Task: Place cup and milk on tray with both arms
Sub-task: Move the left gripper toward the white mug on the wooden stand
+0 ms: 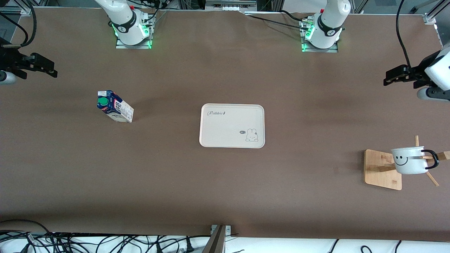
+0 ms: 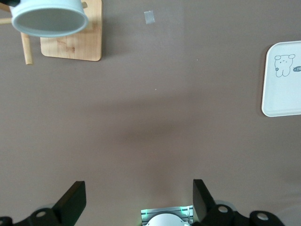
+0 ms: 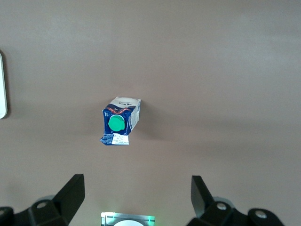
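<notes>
The blue-and-white milk with its green cap stands below the open, empty right gripper. The smiley cup hangs on a wooden rack near the open, empty left gripper, whose wrist view shows its rim. The cream tray lies between both.

Tabletop: uniform matt brown. Tray: cream, with dark "Rabbit" script at one corner and a small outlined rabbit drawing at the diagonally opposite corner. Milk, toward the right arm's end of the tabletop from the tray: dark blue and white print, round green cap, pale printed side panel. Cup, toward the left arm's end from the tray: white, with a black smiley face and black handle. Rack carrying the cup: light natural wood, visible grain. Left end effector and right end effector: black, on white arms; green lights glow at both arm bases.
</notes>
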Tool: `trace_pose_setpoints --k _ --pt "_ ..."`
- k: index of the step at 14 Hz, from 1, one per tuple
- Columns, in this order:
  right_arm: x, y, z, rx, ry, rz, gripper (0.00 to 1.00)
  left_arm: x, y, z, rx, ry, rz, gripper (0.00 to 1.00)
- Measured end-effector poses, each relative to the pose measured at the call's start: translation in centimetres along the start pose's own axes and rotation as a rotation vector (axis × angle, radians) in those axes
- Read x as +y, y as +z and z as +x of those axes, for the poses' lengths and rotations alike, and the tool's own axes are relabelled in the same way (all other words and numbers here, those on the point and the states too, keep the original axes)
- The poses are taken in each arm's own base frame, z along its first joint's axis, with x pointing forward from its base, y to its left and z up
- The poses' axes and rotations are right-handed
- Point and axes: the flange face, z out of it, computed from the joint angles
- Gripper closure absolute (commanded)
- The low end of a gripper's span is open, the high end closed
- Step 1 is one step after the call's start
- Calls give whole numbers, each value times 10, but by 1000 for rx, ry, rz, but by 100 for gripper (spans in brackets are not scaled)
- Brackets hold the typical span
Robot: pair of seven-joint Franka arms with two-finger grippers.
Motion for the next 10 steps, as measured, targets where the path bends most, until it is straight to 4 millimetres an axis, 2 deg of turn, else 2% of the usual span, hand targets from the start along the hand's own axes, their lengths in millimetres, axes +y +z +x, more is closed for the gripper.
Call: trace_pose_setpoints --k 4,7,10 --pt "1 0 0 0 1 0 0 1 13 10 -25 2 -4 0" --pt "1 0 0 0 1 0 0 14 19 15 -32 19 -60 0" --pt "1 0 0 0 1 0 0 15 29 27 -16 19 -74 0"
